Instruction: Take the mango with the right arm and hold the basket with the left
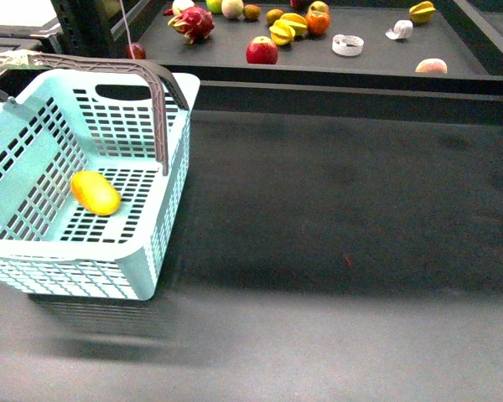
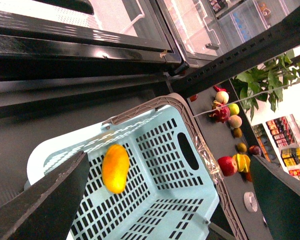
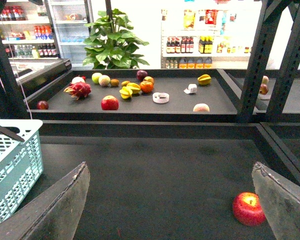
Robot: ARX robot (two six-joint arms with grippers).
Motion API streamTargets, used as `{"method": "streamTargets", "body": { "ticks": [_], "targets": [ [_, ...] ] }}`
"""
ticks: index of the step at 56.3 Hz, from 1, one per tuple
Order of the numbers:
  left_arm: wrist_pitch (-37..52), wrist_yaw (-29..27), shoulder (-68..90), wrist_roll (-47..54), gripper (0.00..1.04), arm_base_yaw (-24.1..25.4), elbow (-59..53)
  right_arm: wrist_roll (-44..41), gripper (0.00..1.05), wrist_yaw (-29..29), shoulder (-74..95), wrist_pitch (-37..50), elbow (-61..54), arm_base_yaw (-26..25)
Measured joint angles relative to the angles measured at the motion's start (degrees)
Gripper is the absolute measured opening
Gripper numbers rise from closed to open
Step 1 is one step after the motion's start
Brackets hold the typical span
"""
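Note:
The yellow-orange mango (image 1: 95, 193) lies on the floor of the light-blue basket (image 1: 169, 205), which stands at the left of the dark table with its grey-brown handle (image 1: 155, 92) raised. Neither arm shows in the front view. In the left wrist view the open left gripper (image 2: 175, 210) hangs above the basket (image 2: 190, 200), with the mango (image 2: 115, 168) below between its fingers (image 2: 45, 200), touching nothing. In the right wrist view the open, empty right gripper (image 3: 172, 200) hovers over bare table, with the basket's corner (image 3: 15, 170) at its side.
A raised back shelf (image 1: 377, 63) holds a dragon fruit (image 1: 193, 23), a red apple (image 1: 261, 51), star fruits (image 1: 287, 30), an orange (image 1: 318, 22), a peach (image 1: 431, 66) and white tape rolls (image 1: 347, 44). A red apple (image 3: 249, 208) lies on the table beside the right finger (image 3: 285, 200).

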Motion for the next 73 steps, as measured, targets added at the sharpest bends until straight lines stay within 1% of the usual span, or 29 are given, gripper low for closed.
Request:
{"method": "streamTargets", "body": {
  "ticks": [7, 8, 9, 10, 11, 14, 15, 18, 21, 26, 33, 35, 36, 41, 73],
  "targets": [
    [0.02, 0.17, 0.00, 0.39, 0.99, -0.02, -0.02, 0.00, 0.97, 0.00, 0.00, 0.00, 0.00, 0.00],
    [0.96, 1.84, 0.24, 2.12, 0.98, 0.35, -0.28, 0.00, 0.97, 0.00, 0.00, 0.00, 0.00, 0.00],
    [6.25, 8.09, 1.16, 6.43, 0.93, 1.51, -1.81, 0.00, 0.97, 0.00, 0.00, 0.00, 0.00, 0.00],
    [10.54, 12.70, 1.64, 9.20, 0.90, 2.01, -3.08, 0.00, 0.97, 0.00, 0.00, 0.00, 0.00, 0.00],
    [14.49, 16.79, 2.01, 14.29, 0.86, 2.32, -4.46, 0.00, 0.97, 0.00, 0.00, 0.00, 0.00, 0.00],
    [22.67, 25.73, 1.60, 25.59, 0.75, 2.34, -8.00, 0.00, 0.97, 0.04, 0.00, 0.00, 0.00, 0.00],
    [24.63, 28.20, 0.81, 31.50, 0.70, 1.97, -9.14, 0.00, 0.97, 0.00, 0.00, 0.00, 0.00, 0.00],
    [28.81, 29.07, 0.07, 41.46, 0.59, 1.05, -11.30, -0.02, 0.97, -0.04, 0.00, 0.00, 0.00, 0.00],
    [28.61, 28.44, -1.51, 46.60, 0.49, 0.52, -13.35, 0.00, 0.97, -0.02, -0.02, 0.02, 0.00, 0.00],
    [25.77, 27.23, -6.08, 50.77, 0.29, -0.57, -15.87, 0.00, 0.97, 0.04, 0.00, 0.00, 0.00, 0.00],
    [21.29, 25.29, -12.96, 52.48, 0.04, -2.19, -17.90, 0.00, 0.97, -0.02, -0.02, 0.00, 0.00, 0.00],
    [19.80, 22.36, -14.88, 52.65, 0.04, -3.93, -18.38, 0.00, 0.97, 0.00, -0.02, 0.00, 0.00, 0.00],
    [19.06, 21.86, -15.82, 52.72, 0.04, -4.57, -18.60, 0.00, 0.97, 0.00, -0.02, 0.00, 0.00, 0.00],
    [15.39, 21.90, -20.50, 53.00, 0.04, -6.29, -19.61, 0.00, 0.97, 0.00, -0.02, 0.00, 0.00, 0.00],
    [-8.74, 21.51, -47.71, 53.51, 0.04, -6.36, -20.70, 0.00, 0.97, 0.00, -0.02, 0.00, 0.00, 0.00]
  ]
}}
